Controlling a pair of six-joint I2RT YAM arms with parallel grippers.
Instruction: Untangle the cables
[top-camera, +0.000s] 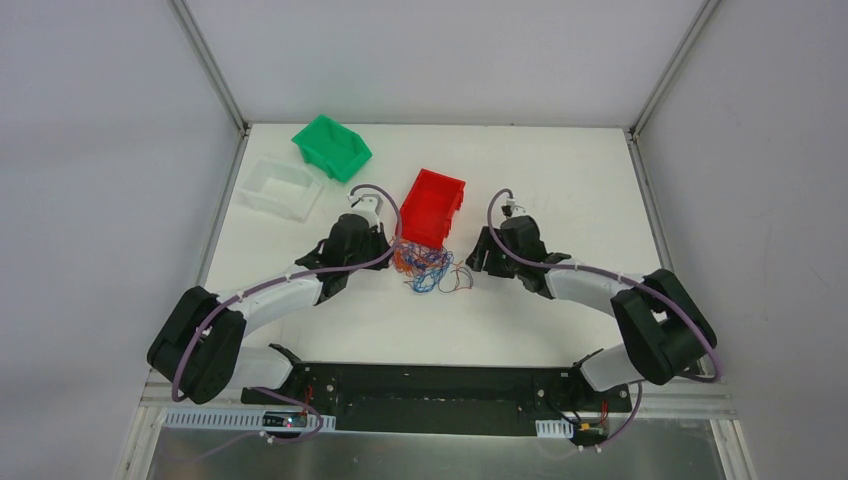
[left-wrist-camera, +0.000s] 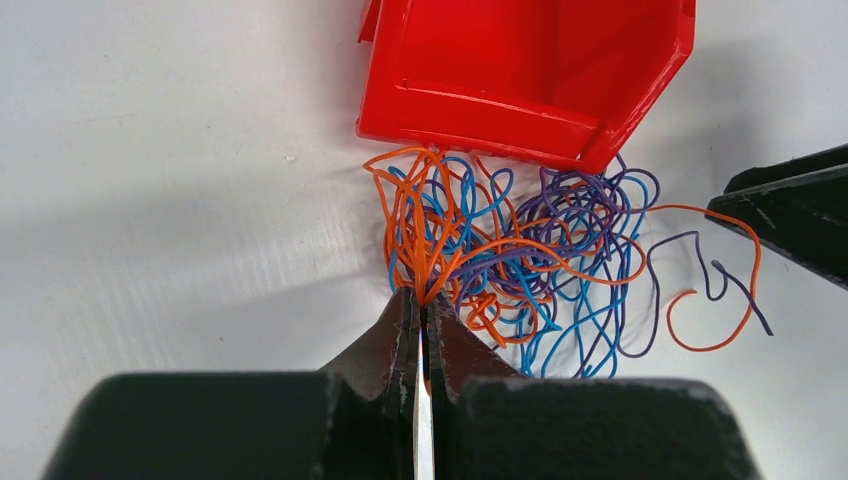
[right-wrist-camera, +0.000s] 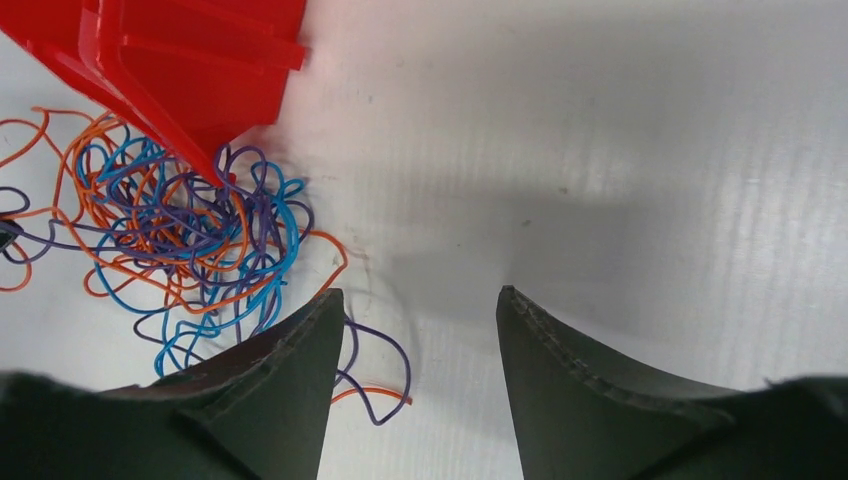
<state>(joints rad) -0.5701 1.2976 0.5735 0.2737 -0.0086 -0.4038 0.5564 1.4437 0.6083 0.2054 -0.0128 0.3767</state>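
The cables (top-camera: 428, 268) are a small tangle of thin orange, blue and purple wires on the white table, just in front of the red bin (top-camera: 433, 207). In the left wrist view the tangle (left-wrist-camera: 530, 255) spreads from the bin's lip. My left gripper (left-wrist-camera: 427, 298) is shut on a bunch of orange cable strands at the tangle's left edge. My left gripper also shows in the top view (top-camera: 385, 243). My right gripper (right-wrist-camera: 418, 300) is open and empty at the tangle's right side (right-wrist-camera: 190, 225), with a purple loop (right-wrist-camera: 385, 365) and an orange end between its fingers. It also shows in the top view (top-camera: 480, 255).
A green bin (top-camera: 332, 146) and a clear bin (top-camera: 280, 187) stand at the back left. The red bin (left-wrist-camera: 530, 70) sits tilted, right behind the tangle. White walls and metal posts border the table. The table's right half is bare white surface (top-camera: 580, 190).
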